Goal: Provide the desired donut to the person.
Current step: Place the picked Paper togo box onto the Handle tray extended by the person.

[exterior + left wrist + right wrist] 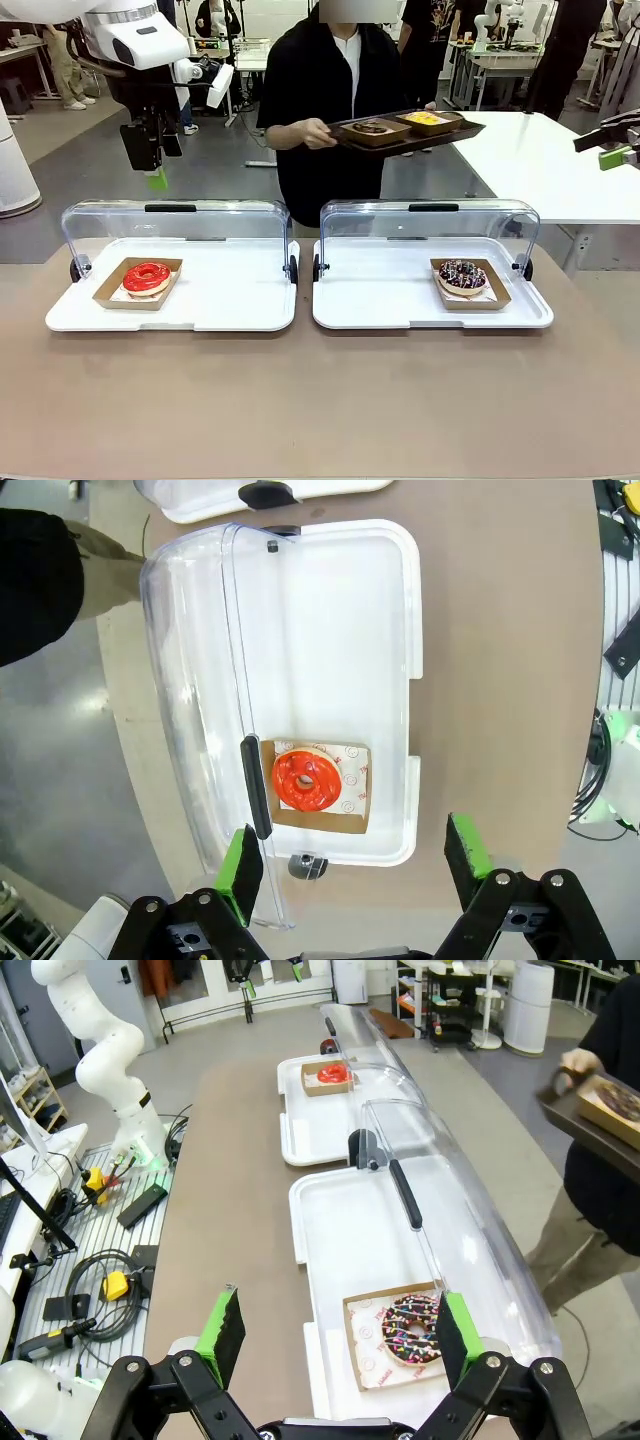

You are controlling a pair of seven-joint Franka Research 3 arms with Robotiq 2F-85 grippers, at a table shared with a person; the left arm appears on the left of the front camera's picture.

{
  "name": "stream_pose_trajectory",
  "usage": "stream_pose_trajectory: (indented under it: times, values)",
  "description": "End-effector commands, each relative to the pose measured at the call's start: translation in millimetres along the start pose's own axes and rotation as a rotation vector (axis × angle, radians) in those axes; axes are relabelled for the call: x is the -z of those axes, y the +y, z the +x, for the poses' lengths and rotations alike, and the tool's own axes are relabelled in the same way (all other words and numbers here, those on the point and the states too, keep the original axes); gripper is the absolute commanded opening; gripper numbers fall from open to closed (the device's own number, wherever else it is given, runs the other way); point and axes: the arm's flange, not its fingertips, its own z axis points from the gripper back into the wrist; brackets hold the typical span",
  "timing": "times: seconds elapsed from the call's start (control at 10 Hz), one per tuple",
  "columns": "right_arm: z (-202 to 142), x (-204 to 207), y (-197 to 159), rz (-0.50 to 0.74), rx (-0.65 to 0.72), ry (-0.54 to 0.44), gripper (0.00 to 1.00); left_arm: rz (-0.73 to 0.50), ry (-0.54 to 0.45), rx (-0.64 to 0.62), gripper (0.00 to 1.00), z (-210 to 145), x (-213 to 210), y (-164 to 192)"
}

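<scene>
A red-glazed donut [147, 276] lies in a cardboard tray on the left white tray [230, 300]; from above it shows as the red donut [306, 780]. A chocolate sprinkled donut [462, 276] sits in its cardboard tray on the right white tray [380, 300], and shows as the chocolate donut [412, 1328]. My left gripper [157, 180] hangs open high above the left tray, fingers empty [355, 865]. My right gripper [617, 155] is at the far right edge, open and empty [340, 1335]. The person [330, 90] stands across the table holding a dark tray [470, 128] with two boxed donuts.
Both clear lids [175, 225] [430, 225] stand raised at the back of the trays. A white table [540, 165] lies at the right rear. Cables and small devices [100, 1280] sit beside the brown table on the robot's side.
</scene>
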Motion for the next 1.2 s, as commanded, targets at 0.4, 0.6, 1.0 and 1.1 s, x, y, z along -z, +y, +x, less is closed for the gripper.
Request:
stream_pose_trajectory:
  times: [0.4, 0.6, 1.0, 1.1]
  values:
    - [0.7, 0.3, 0.5, -0.001, 0.0, -0.008, 1.0, 0.0, 0.0, -0.001, 0.95, -0.2, -0.2, -0.3]
    - [0.7, 0.3, 0.5, -0.001, 0.0, -0.008, 1.0, 0.0, 0.0, -0.001, 0.95, -0.2, -0.2, -0.3]
    - [0.7, 0.3, 0.5, -0.001, 0.0, -0.008, 1.0, -0.185, -0.359, 0.037, 0.95, -89.6, -19.0, -17.9]
    - [0.7, 0.3, 0.5, -0.001, 0.0, -0.008, 1.0, -0.195, -0.421, 0.028, 0.95, -119.3, -23.7, -36.8]
